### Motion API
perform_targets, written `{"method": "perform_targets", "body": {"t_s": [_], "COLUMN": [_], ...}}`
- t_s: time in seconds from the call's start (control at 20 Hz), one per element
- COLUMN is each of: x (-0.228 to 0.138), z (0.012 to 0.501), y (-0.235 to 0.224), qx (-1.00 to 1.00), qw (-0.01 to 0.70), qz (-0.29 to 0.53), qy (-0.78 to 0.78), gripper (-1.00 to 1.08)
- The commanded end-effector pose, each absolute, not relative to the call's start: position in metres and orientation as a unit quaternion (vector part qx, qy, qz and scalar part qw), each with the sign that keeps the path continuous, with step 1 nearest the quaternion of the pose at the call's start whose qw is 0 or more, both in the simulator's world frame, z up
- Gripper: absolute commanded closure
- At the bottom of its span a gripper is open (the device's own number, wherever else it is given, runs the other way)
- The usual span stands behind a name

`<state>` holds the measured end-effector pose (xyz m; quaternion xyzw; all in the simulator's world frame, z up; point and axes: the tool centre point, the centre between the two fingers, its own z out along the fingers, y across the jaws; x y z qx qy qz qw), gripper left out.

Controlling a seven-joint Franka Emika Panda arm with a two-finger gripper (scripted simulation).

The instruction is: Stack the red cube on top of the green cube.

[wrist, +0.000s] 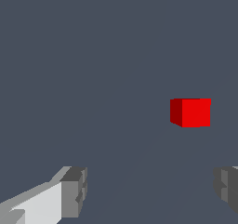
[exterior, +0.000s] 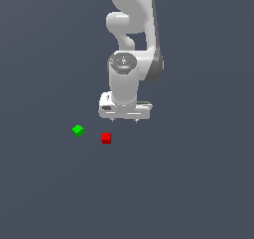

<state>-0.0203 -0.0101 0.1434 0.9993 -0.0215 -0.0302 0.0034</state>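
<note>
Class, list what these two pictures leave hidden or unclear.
- Green cube: absent from the wrist view, outside its frame.
- Gripper fingertips: too small in the exterior view; the wrist view's edge cuts off part of the right one.
- Red cube: its far faces are hidden by its own body in both views.

Your exterior view looks down from high and far back, taking in the arm, the end effector (exterior: 125,120) and the red cube (exterior: 106,138) on the gray surface (exterior: 198,183). Your wrist view sits just behind the fingertips (wrist: 73,191), facing down at the surface from close range. Both views share the red cube.
</note>
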Motion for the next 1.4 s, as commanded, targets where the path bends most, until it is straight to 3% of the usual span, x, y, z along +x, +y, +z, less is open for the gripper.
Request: {"method": "perform_targets", "body": {"t_s": [0.0, 0.35, 0.95, 1.35], "x": [-0.02, -0.017, 0.0, 0.003], "z": [0.143, 0.131, 0.077, 0.07], "y": [-0.01, -0.026, -0.094, -0.102], "qx": [0.999, 0.999, 1.0, 1.0], "qw": [0.003, 0.003, 0.001, 0.0], "qz": [-0.03, -0.025, -0.003, -0.001], "qy": [-0.022, -0.02, -0.012, -0.012], "gripper": [-0.92, -0.92, -0.92, -0.92]}}
